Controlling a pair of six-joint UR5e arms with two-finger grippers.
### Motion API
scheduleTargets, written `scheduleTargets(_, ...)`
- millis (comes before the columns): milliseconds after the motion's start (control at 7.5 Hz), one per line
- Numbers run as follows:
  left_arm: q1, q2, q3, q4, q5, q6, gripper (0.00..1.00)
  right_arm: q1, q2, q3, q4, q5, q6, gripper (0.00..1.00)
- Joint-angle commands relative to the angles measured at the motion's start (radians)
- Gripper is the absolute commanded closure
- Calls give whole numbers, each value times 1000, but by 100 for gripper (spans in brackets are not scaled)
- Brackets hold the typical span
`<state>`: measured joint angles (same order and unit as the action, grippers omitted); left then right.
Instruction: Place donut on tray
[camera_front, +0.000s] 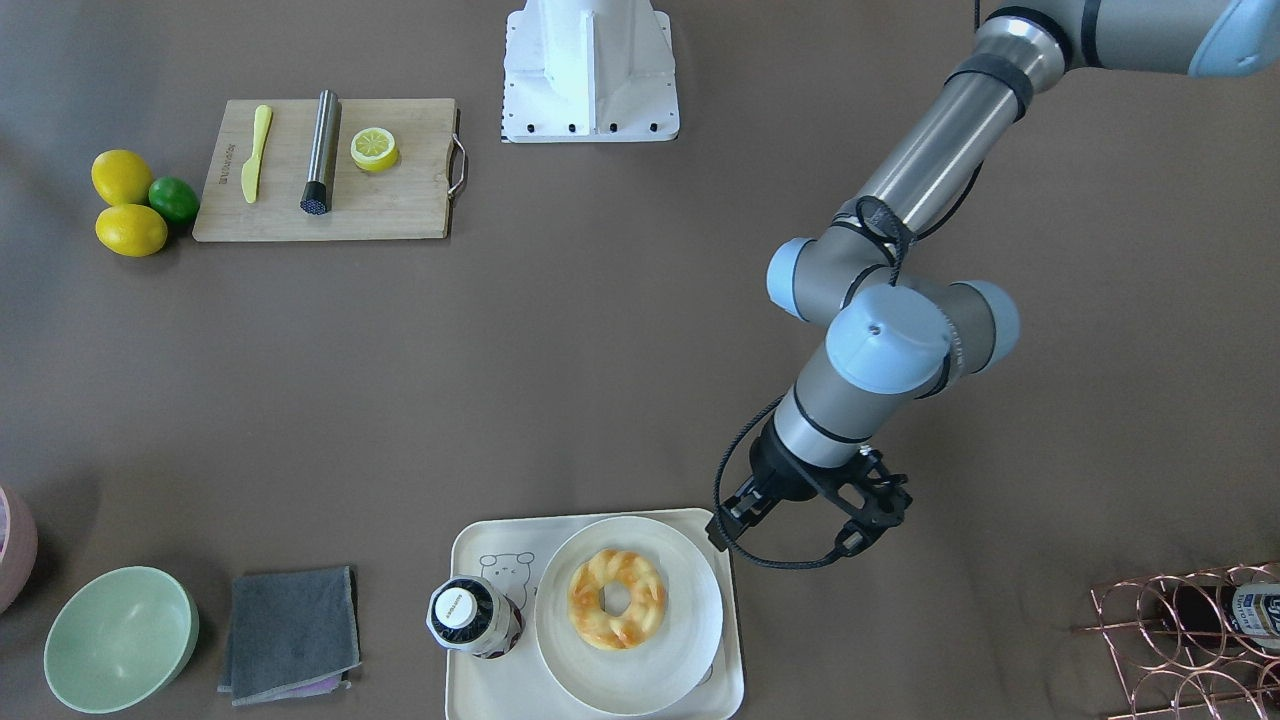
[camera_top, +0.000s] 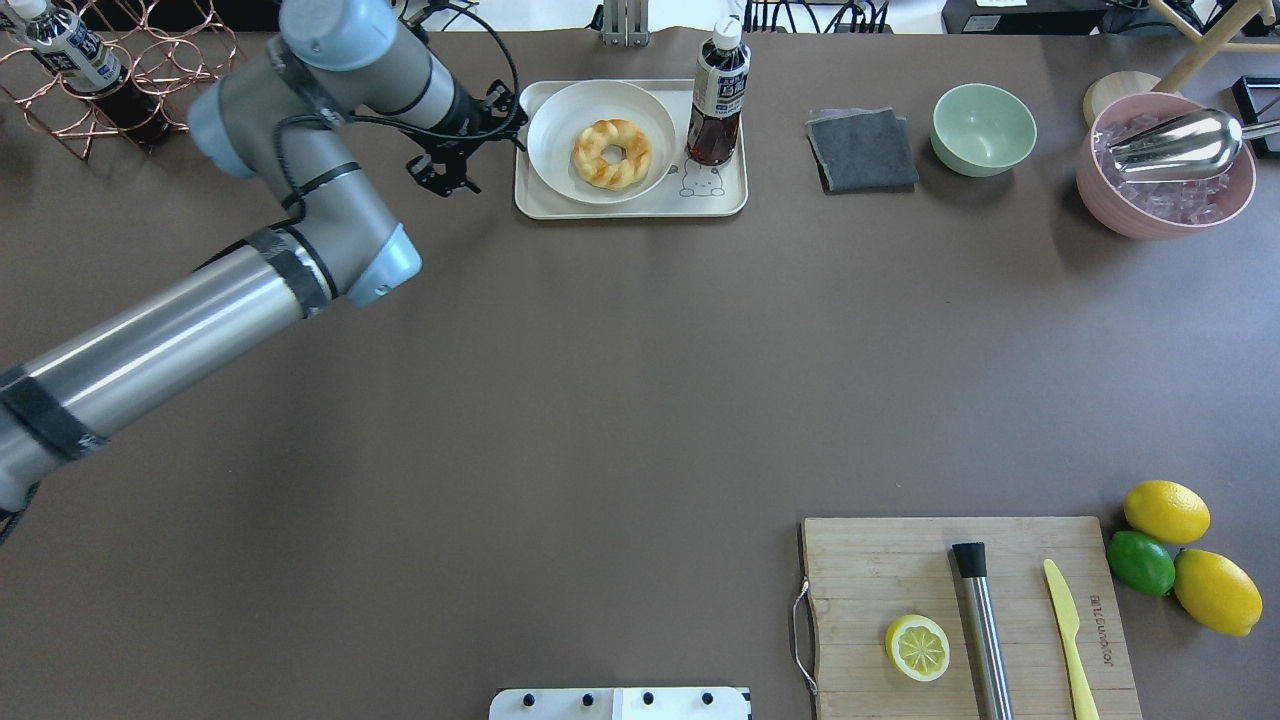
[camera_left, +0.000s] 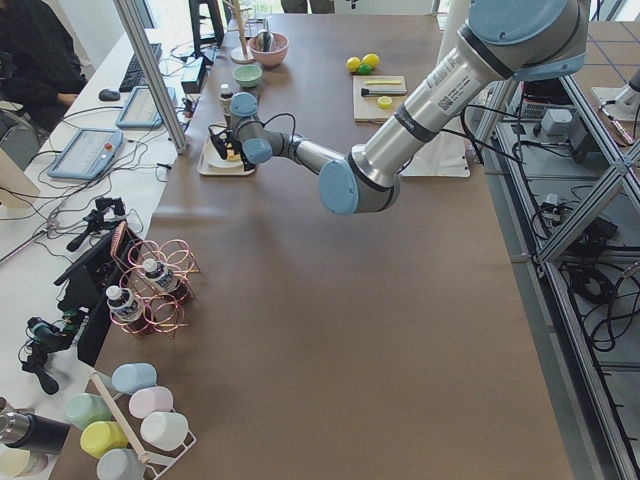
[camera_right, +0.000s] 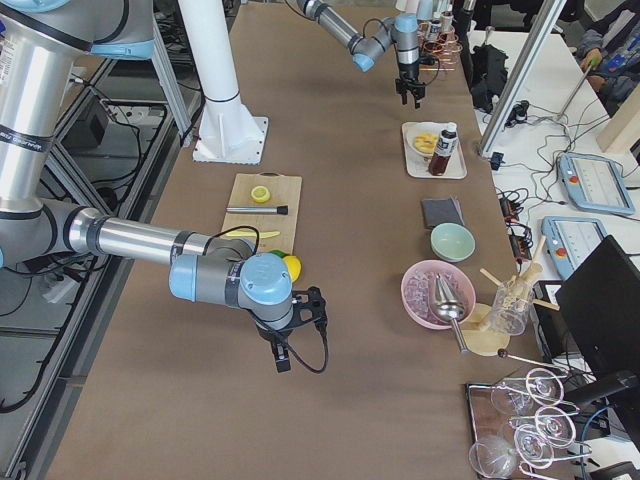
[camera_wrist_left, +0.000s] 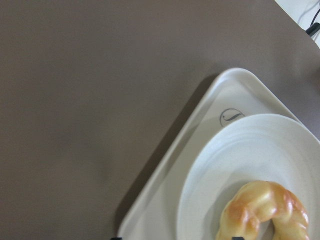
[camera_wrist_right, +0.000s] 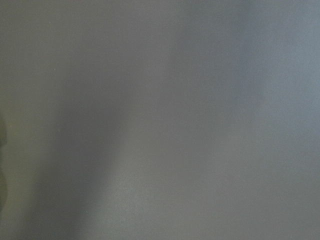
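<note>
- Jaws of the left gripper (camera_front: 735, 515) stand apart and hold nothing.
- Clearance: the gripper hangs just outside one short edge of the tray (camera_front: 480, 690), near a rounded corner. The wire rack (camera_front: 1180, 640) stands well apart on its other side.
- Left arm (camera_front: 930, 150): the forearm reaches out over the table (camera_front: 600, 400) and the wrist is bent so the gripper points down.
- Donut (camera_front: 616, 598): lies flat on the plate (camera_front: 690, 640), which sits on the tray, apart from the gripper.
- Right gripper (camera_right: 283, 350): points down over the table near the lemons (camera_front: 122, 177). It is wide open.
- Count: one donut, one plate and one tray. One bottle (camera_front: 470, 615) stands upright on the tray.
- Elsewhere: two lemons, one lime (camera_front: 174, 198), and one lemon half (camera_front: 374, 149) on one cutting board (camera_front: 400, 200).
</note>
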<state>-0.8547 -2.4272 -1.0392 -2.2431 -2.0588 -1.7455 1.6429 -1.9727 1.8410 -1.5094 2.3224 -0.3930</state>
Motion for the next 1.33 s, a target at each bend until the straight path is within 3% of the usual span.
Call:
scheduleTargets(0, -73, 286, -383, 184, -155, 191, 21, 0, 0, -3, 0, 0, 0, 1)
scheduleTargets(267, -150, 565, -624, 229, -198, 479, 3, 0, 3, -3, 0, -2, 2, 1)
scheduleTargets(533, -235, 832, -787, 302, -196, 938, 3, 0, 3, -3, -2, -2, 2, 1)
scheduleTargets(800, -364, 1006, -799, 304, -196, 1340, 3, 0, 3, -3, -2, -2, 2, 1)
scheduleTargets(1200, -539, 1164, -802, 310, -198, 1708, 3, -2, 14, -3, -5, -11, 3, 1)
